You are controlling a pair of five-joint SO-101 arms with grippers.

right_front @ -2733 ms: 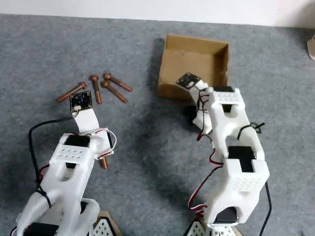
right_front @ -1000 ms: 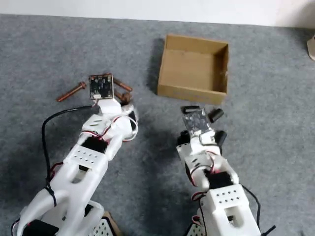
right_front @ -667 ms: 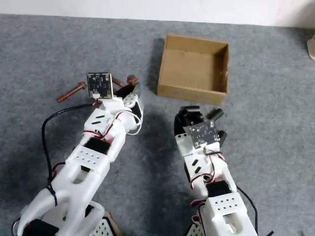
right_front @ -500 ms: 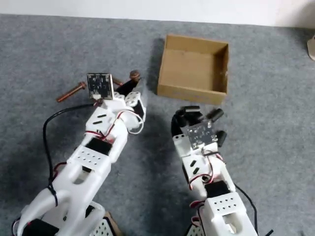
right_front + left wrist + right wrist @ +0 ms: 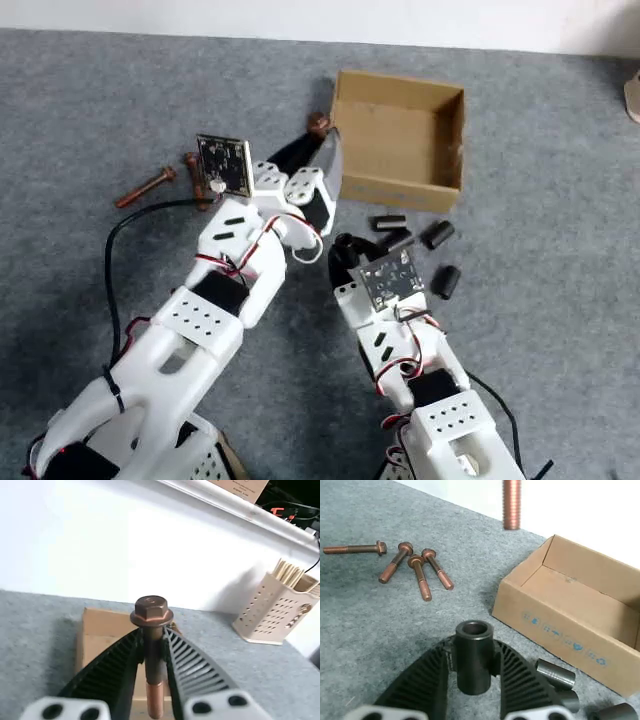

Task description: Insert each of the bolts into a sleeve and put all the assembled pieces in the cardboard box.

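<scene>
Bolt meets sleeve: a copper-coloured bolt [image 5: 151, 614] stands head-up, clamped by its shank between the black fingers of the left gripper [image 5: 152, 632]. It is raised just beside the left wall of the cardboard box [image 5: 392, 190]. Near and slightly right of it, the right gripper [image 5: 473, 650] squeezes an upright dark sleeve [image 5: 473, 656], open end up, low over the grey carpet [image 5: 560, 330]. The bolt's threaded tip hangs above and beyond the sleeve, the two apart. Four loose sleeves [image 5: 436, 234] lie on the carpet along the near side of the box, right of the right gripper. Four spare bolts [image 5: 418, 575] lie at the far left, three bunched together and one off to their left. A beige slotted holder [image 5: 274, 611] stands by the white wall beyond the box.
</scene>
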